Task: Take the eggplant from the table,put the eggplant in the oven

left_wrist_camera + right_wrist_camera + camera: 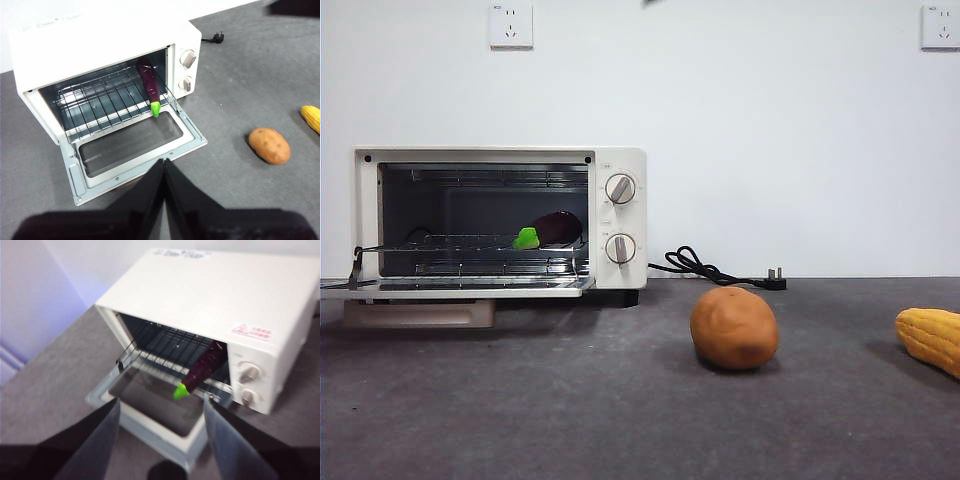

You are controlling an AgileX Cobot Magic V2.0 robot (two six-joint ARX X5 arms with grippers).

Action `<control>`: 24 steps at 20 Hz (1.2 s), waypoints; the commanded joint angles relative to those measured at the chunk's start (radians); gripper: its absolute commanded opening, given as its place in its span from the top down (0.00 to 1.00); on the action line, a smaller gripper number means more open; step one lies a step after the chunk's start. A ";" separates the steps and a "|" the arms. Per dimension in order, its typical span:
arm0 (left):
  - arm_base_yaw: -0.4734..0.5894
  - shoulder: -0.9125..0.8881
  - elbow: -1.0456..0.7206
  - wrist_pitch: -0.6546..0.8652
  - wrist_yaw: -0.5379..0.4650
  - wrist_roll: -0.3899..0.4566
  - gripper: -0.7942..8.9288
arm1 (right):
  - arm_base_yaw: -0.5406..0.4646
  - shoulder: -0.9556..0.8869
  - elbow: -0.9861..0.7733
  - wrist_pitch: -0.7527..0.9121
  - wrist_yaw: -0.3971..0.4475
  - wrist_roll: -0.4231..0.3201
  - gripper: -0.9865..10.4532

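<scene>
The dark purple eggplant [558,227] lies on the wire rack inside the cream-white oven [620,160], its green cap [526,238] pointing toward the opening. The oven door [135,145] hangs open and flat. In the right wrist view the eggplant [204,366] rests at the rack's knob side. My right gripper [161,401] is open and empty, up above the open door [150,412]. My left gripper [164,162] is shut and empty, high above the table [235,100] in front of the door. The eggplant [148,81] is apart from both grippers.
A round orange-brown potato [734,327] sits on the table [570,400] right of the oven, and a yellow corn cob [930,338] lies at the far right edge. The oven's black power cord [715,268] trails along the wall behind.
</scene>
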 commanded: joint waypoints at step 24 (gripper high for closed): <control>-0.003 0.023 -0.004 0.012 0.005 0.010 0.92 | 0.002 -0.256 0.003 -0.672 -0.137 -0.236 0.92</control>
